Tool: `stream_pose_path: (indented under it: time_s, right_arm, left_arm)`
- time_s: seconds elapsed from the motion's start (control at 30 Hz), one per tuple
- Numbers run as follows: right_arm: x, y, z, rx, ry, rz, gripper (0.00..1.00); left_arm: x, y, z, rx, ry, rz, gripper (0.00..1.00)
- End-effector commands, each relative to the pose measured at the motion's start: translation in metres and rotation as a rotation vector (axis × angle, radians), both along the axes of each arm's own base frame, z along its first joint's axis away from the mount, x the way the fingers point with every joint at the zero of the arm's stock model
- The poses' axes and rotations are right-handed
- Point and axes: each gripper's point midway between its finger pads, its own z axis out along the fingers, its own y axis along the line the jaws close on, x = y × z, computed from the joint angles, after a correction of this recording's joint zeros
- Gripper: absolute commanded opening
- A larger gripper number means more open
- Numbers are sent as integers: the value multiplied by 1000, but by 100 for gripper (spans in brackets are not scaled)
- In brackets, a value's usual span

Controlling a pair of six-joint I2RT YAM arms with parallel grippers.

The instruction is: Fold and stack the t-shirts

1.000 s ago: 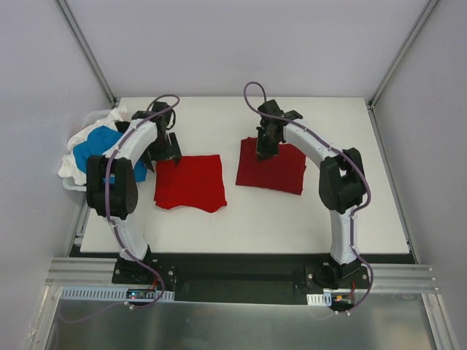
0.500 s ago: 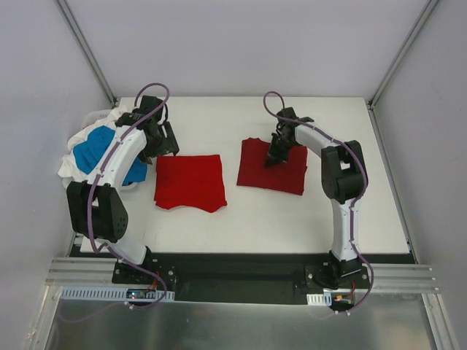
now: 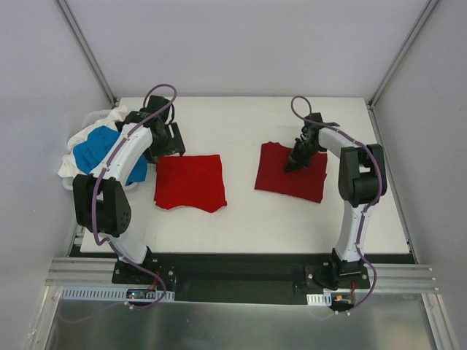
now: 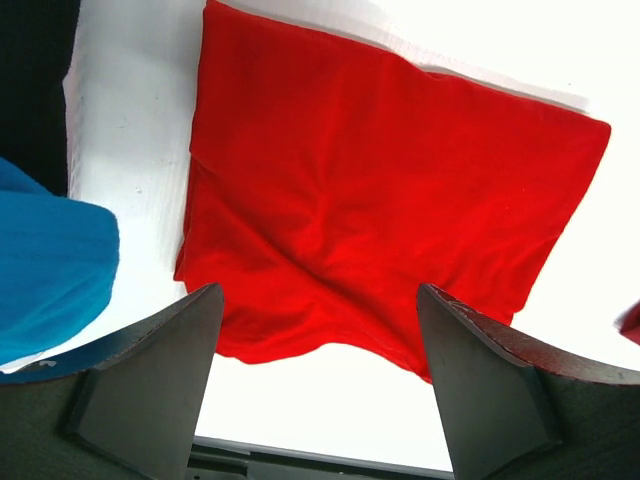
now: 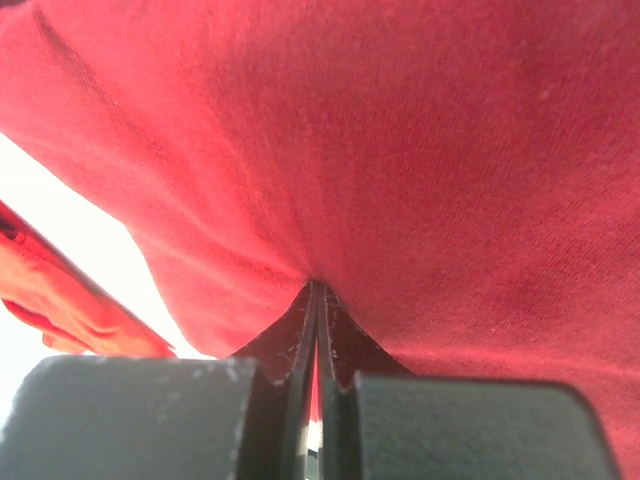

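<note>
We are holding the left fingers spread wide and empty above the bright red t-shirt, which is lying folded into a flat square left of centre on the white tabletop — the fingers are hanging near its far left corner. Just left of it, at the tabletop's left edge, a blue t-shirt and a white t-shirt are sitting in a loose heap. On the right, we are sliding the darker red t-shirt to the right with the shut right fingers pressed down on its cloth — it is lying folded on the right half of the tabletop, well apart from the bright one.
</note>
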Motion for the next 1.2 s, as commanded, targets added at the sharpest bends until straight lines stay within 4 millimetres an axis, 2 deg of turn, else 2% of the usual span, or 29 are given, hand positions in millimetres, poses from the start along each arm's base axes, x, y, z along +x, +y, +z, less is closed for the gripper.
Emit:
stream_pose_path:
  time_s: [0.0, 0.2, 0.57, 0.7, 0.77, 0.9, 0.93, 0.97, 1.03, 1.1, 1.13, 1.17]
  right_arm:
    - [-9, -37, 17, -67, -3, -29, 1]
    - [-19, -53, 23, -81, 9, -30, 1]
    - [-46, -57, 24, -10, 46, 72, 1]
    - [-57, -64, 31, 19, 35, 58, 1]
    - [-64, -68, 28, 15, 48, 51, 1]
    - [-64, -72, 33, -6, 28, 61, 1]
    - [-64, -73, 36, -17, 25, 75, 1]
    - [-54, -73, 47, -48, -17, 96, 1]
    - [-48, -59, 77, -72, -98, 152, 1]
    - [-38, -19, 111, -58, -193, 238, 6]
    - [-39, -3, 114, -29, -183, 259, 21]
    - [-48, 25, 114, 6, -171, 313, 28]
  left_arm:
    - [5, -4, 8, -8, -16, -21, 79]
    - [8, -5, 5, -9, -5, -24, 79]
    - [10, -3, 5, 6, -7, -39, 79]
    - [10, -3, 3, 6, -1, -39, 79]
    - [10, -4, 3, 3, 0, -40, 79]
    - [11, -5, 3, -3, -2, -41, 79]
    - [12, -6, 4, -4, -4, -43, 79]
    - [12, -6, 5, -4, -7, -44, 79]
    - [13, -3, 11, 11, -28, -33, 79]
    - [11, 0, 16, 35, -46, -29, 80]
    - [10, 4, 16, 58, -47, -26, 80]
    - [9, 4, 10, 71, -28, -36, 80]
